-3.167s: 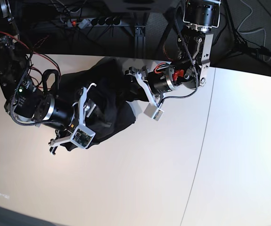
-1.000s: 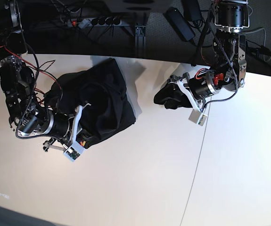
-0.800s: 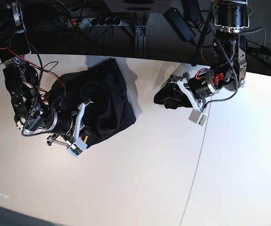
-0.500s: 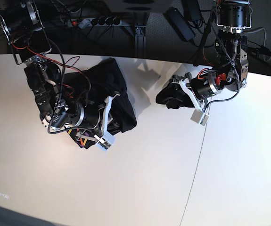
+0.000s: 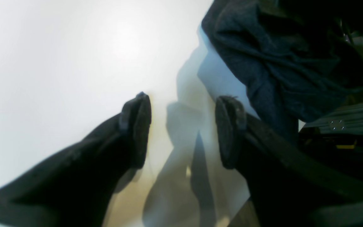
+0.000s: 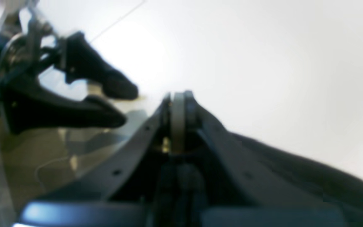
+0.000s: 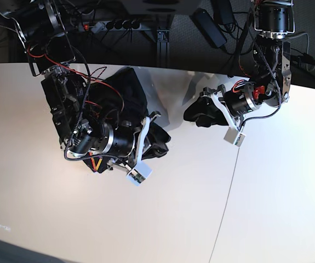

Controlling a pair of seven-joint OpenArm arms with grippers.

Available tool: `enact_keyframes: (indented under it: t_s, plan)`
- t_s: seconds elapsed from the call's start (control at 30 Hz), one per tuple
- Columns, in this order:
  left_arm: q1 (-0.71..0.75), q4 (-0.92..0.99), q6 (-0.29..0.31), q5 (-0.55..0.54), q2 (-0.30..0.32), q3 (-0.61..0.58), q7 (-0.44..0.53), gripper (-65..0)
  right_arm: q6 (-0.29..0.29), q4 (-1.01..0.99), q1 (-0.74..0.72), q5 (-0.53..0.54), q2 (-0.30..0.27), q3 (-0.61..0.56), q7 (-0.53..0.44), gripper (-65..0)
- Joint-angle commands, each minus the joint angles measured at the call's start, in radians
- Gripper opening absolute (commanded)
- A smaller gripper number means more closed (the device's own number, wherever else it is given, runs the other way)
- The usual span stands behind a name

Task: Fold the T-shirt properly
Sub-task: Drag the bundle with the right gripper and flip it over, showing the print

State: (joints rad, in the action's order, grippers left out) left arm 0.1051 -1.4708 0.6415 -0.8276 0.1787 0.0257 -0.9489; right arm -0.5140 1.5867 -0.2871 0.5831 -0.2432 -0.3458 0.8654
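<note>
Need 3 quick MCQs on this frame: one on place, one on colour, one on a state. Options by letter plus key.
1. Where does the T-shirt lie in the base view?
A. far side of the table, left of centre
B. near right corner
C. on the floor

2. What colour is the shirt's fabric?
A. white
B. black
C. red

3. How does the left gripper stand?
A. shut on the shirt
B. shut on nothing
C. open, holding nothing

Key:
1 A, the bunched cloth sits near the far edge under the right arm.
2 B, dark fabric in base and left wrist views, with a bit of orange-yellow graphic showing.
3 C, the left wrist view shows bare table between its spread fingers.
</note>
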Motion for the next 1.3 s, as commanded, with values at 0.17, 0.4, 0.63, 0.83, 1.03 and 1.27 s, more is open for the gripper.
enact_keyframes:
  t_s: [0.17,0.4,0.63,0.83,1.03,1.27]
  plan:
    - [-0.005,-0.008,-0.012,0.016,0.008,0.002,-0.029,-29.4,-0.067,0.037,-0.045,0.043,-0.043,0.022,0.056,-65.0]
    - [-0.005,-0.008,-0.012,0.016,0.008,0.002,-0.028,-29.4,-0.067,0.049,-0.036,0.034,-0.233,0.058,0.056,-65.0]
    - [-0.005,-0.008,-0.012,0.016,0.008,0.002,-0.019,-29.4,-0.069,0.092,0.059,0.122,-0.332,0.058,0.093,-65.0]
    - [-0.005,-0.008,-0.012,0.016,0.007,0.002,-0.019,-29.4,-0.069,0.185,0.225,0.143,-0.332,0.058,0.106,-65.0]
    - [-0.005,-0.008,-0.012,0.016,0.007,0.002,-0.006,-29.4,-0.069,0.33,0.351,0.126,-0.333,0.059,0.103,-65.0]
    - [-0.005,-0.008,-0.012,0.016,0.008,0.002,-0.01,-29.4,-0.068,0.358,0.349,0.018,-0.333,0.059,0.051,-65.0]
